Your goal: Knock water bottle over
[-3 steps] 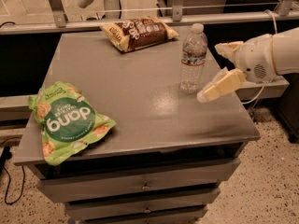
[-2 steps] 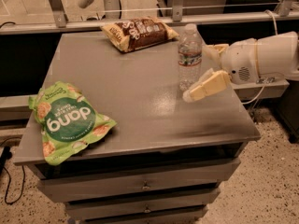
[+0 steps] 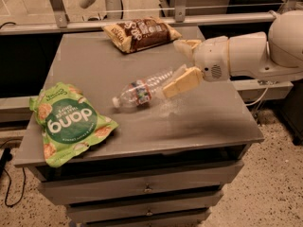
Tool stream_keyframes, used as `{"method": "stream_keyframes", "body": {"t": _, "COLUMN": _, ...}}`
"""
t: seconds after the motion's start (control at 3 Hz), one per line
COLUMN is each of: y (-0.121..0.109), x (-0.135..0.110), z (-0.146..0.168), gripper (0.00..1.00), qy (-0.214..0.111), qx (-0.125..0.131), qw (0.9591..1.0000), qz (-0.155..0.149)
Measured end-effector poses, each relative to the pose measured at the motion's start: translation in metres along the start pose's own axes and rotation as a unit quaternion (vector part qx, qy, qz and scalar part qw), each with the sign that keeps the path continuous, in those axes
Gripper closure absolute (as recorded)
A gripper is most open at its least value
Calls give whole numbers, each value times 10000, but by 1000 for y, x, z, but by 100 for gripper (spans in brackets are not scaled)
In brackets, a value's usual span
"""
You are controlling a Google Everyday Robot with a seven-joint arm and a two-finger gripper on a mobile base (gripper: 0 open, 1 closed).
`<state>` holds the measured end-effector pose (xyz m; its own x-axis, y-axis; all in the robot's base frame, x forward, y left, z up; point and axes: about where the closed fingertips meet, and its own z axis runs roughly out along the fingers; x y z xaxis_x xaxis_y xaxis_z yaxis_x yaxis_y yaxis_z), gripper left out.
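Observation:
The water bottle (image 3: 142, 91), clear ribbed plastic with a white cap and a red, white and blue label band, lies on its side in the middle of the grey table (image 3: 213, 122). Its cap points to the left front. My gripper (image 3: 182, 63) reaches in from the right, just above the bottle's base end. Its two cream fingers are spread apart and hold nothing. The lower finger (image 3: 182, 82) overlaps the bottle's base.
A green snack bag (image 3: 70, 122) lies at the table's front left corner. A brown snack bag (image 3: 140, 33) lies at the back edge. A metal rail (image 3: 142, 20) runs behind the table. Drawers sit below the tabletop.
The bottle stood upright at the right of the table before. My gripper swept left into it, and the bottle now lies on its side nearer the middle.

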<state>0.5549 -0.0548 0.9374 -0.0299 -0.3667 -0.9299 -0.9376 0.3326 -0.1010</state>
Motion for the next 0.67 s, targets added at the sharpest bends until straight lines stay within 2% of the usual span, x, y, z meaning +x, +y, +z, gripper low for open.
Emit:
{"method": "stream_keyframes", "body": {"t": 0.33, "y": 0, "x": 1, "z": -2, "gripper": 0, "qy": 16, "qx": 8, "qw": 10000, "qz": -13}}
{"method": "stream_keyframes", "body": {"t": 0.67, "y": -9, "x": 4, "z": -21, "gripper": 0, "qy": 142, "qx": 92, "qw": 9998, "qz": -135}}
